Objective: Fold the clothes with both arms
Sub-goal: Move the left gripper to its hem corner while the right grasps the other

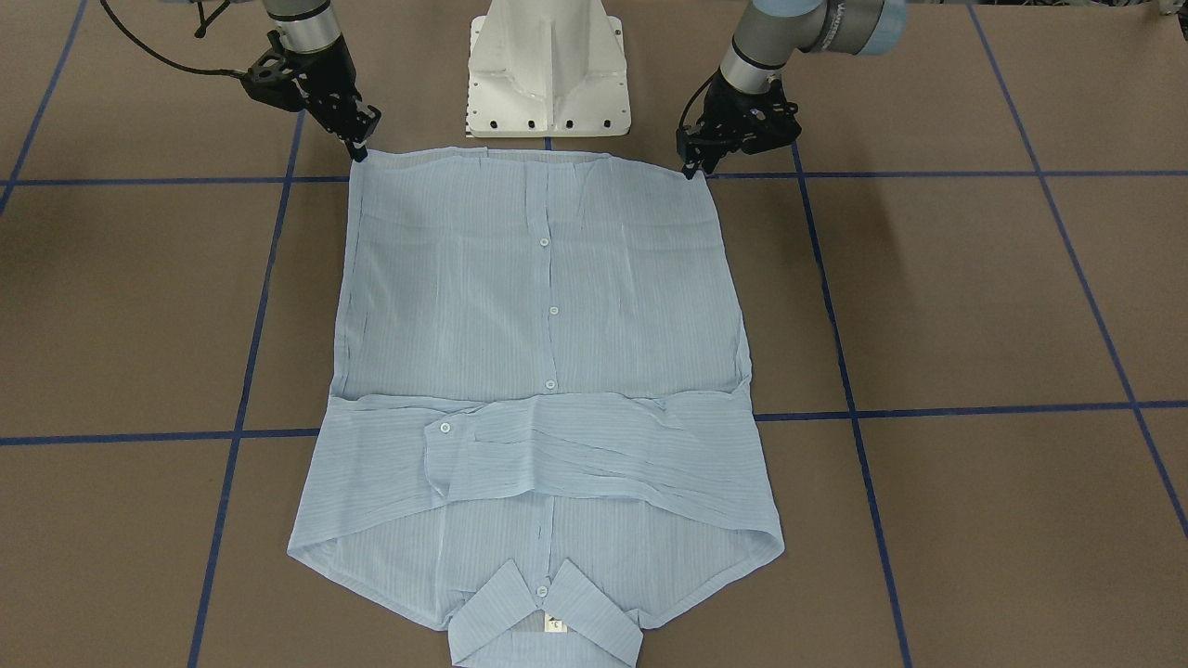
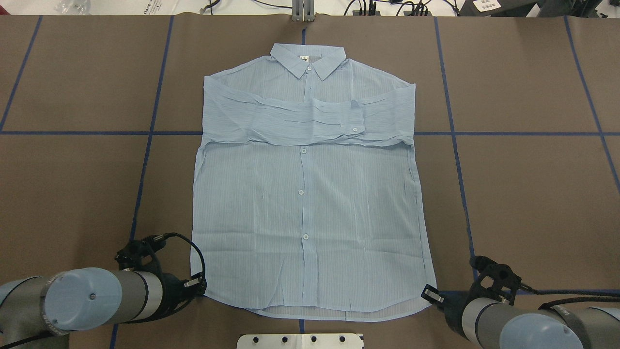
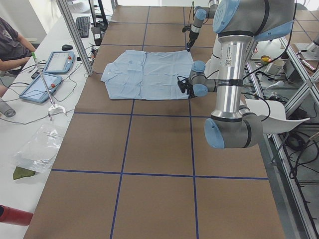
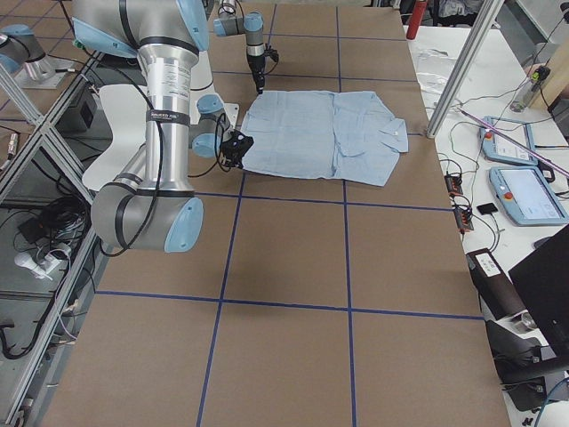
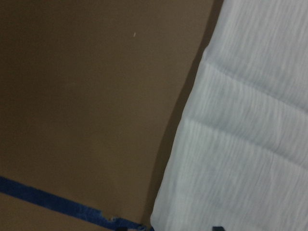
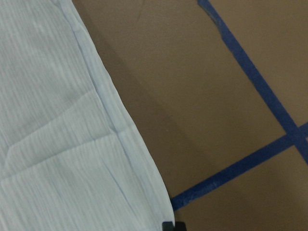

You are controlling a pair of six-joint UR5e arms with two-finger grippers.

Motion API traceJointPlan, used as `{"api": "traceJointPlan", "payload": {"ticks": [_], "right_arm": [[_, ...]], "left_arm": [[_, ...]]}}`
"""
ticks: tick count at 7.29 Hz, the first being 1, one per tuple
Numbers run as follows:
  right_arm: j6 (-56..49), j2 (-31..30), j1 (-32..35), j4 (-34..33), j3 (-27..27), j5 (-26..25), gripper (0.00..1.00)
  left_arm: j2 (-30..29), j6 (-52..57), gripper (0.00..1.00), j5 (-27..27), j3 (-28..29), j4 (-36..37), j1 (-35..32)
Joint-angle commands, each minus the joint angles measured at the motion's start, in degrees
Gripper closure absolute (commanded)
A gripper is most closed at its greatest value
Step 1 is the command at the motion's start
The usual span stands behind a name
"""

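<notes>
Just ahead of my base (image 1: 548, 83), my left gripper (image 1: 690, 169) and right gripper (image 1: 359, 151) stand tip-down, one at each hem corner of the shirt (image 1: 548, 306). The left fingertips are still apart; the right ones sit close together at the cloth, but I cannot tell whether they have pinched it. The shirt lies flat, buttoned and front up on the table (image 1: 974, 297), hem toward me. Farther out, the sleeves (image 1: 575, 445) are folded across the chest, overlapping. The collar (image 1: 548, 612) lies farthest from me.
</notes>
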Motion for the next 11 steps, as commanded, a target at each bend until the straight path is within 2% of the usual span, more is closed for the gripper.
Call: {"api": "traceJointPlan", "payload": {"ticks": [1, 3, 5, 8, 9, 10, 11], "right_arm": [[0.0, 0.0, 0.4, 0.0, 0.3, 0.0, 1.00], [0.0, -0.1, 0.4, 0.0, 1.1, 0.0, 1.00], [0.2, -2.4, -0.2, 0.0, 4.1, 0.2, 1.00], [1.6, -8.2, 0.2, 0.1, 14.3, -0.8, 1.00], [1.8, -7.4, 4.4, 0.2, 15.5, -1.1, 1.00], [1.8, -4.5, 9.7, 0.1, 15.8, -1.1, 1.00], [1.8, -2.1, 14.1, 0.1, 15.8, -0.8, 1.00]], "left_arm": [[0.0, 0.0, 1.00, 0.8, 0.1, 0.0, -0.1], [0.7, 0.0, 1.00, 1.9, -2.2, 0.1, -0.6], [1.2, -3.0, 1.00, 1.8, -9.1, 4.5, 0.1], [5.3, -5.0, 1.00, 0.5, -23.5, 6.3, -0.5], [4.7, -5.8, 1.00, -0.6, -24.6, 6.3, -2.2], [3.1, -5.8, 1.00, -1.1, -24.2, 6.3, -7.5], [0.9, -5.6, 1.00, -3.7, -22.8, 6.3, -14.0]]}}
